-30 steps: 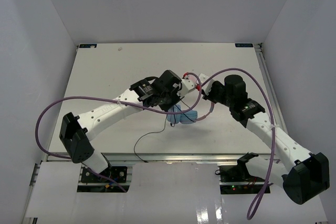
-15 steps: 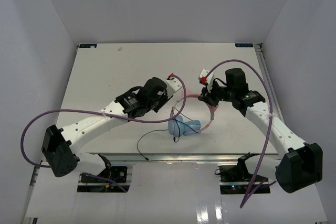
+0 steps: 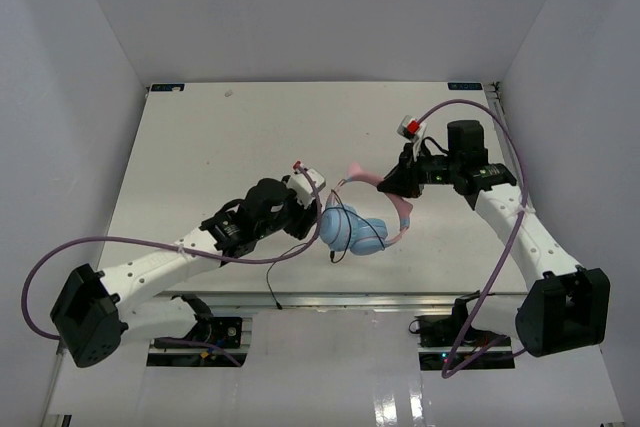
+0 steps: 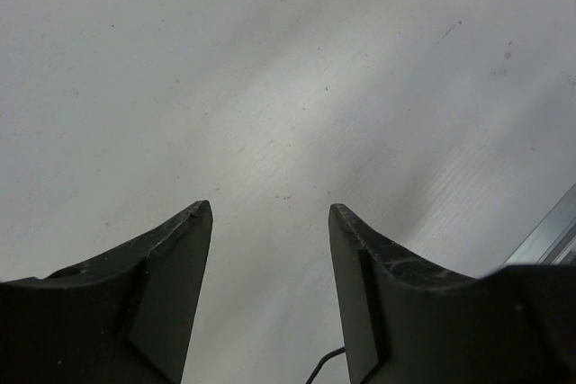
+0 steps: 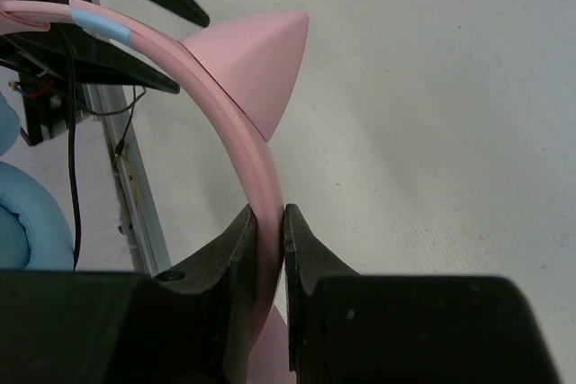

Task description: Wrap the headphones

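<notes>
Now the right gripper is clamping the headband of the headphones while the left gripper (spread, empty) is leaving the cord slack, probably risking unwinding.

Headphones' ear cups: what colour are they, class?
Light blue; the ear cups show best in the top external view.

1. Two slim white arms bolted at the near edge of the table: left arm, right arm.
2. Each has a chunky black shoulder block, one on the left and one on the right.
3. Purple cables loop off both, the left cable and the right cable.
4. Up close, the left end effector has dark, scuffed, wedge-shaped fingers.
5. The right end effector has matching black fingers.
</notes>
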Motion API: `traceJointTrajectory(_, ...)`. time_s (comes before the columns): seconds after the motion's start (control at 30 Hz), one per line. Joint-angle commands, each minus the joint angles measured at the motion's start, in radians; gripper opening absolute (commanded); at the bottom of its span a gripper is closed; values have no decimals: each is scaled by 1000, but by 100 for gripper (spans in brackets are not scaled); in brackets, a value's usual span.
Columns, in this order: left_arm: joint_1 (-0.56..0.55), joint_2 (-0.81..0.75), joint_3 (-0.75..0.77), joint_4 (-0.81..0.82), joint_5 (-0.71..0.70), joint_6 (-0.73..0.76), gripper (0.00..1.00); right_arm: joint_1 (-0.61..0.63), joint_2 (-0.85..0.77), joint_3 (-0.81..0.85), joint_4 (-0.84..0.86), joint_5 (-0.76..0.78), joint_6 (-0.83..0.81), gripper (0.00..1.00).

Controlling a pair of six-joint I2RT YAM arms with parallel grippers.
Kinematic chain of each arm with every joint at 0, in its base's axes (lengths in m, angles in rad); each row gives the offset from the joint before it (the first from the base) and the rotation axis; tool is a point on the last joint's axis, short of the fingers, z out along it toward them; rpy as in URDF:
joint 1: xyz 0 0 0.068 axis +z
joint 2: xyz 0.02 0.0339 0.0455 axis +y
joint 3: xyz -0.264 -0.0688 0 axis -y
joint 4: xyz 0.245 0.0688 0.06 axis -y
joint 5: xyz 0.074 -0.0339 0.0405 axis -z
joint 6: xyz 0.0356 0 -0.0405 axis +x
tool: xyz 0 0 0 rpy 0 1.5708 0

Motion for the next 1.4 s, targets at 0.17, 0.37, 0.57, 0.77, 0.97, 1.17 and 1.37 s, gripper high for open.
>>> traceJointTrajectory(0.17,25,-352,-108,27,-232,-143,90,-78,5,95,29,-157,257,8)
traceJointTrajectory(0.37,27,-465,-155,7,-82,-130,92,-83,7,123,45,-131,322,8)
traceJointTrajectory(0.57,27,-338,-216,55,201,-52,94,-90,5,181,44,-140,358,8)
traceJointTrajectory(0.77,26,-254,-302,244,333,-1,94,-104,7,232,43,-166,397,8)
traceJointTrajectory(0.97,27,-82,-321,407,280,-8,82,-109,6,237,64,-195,437,8)
traceJointTrajectory(1.17,27,68,-342,708,113,-67,79,-110,-8,236,71,-209,459,8)
traceJointTrajectory(1.37,28,86,-368,819,49,-101,81,-112,-23,219,84,-216,462,8)
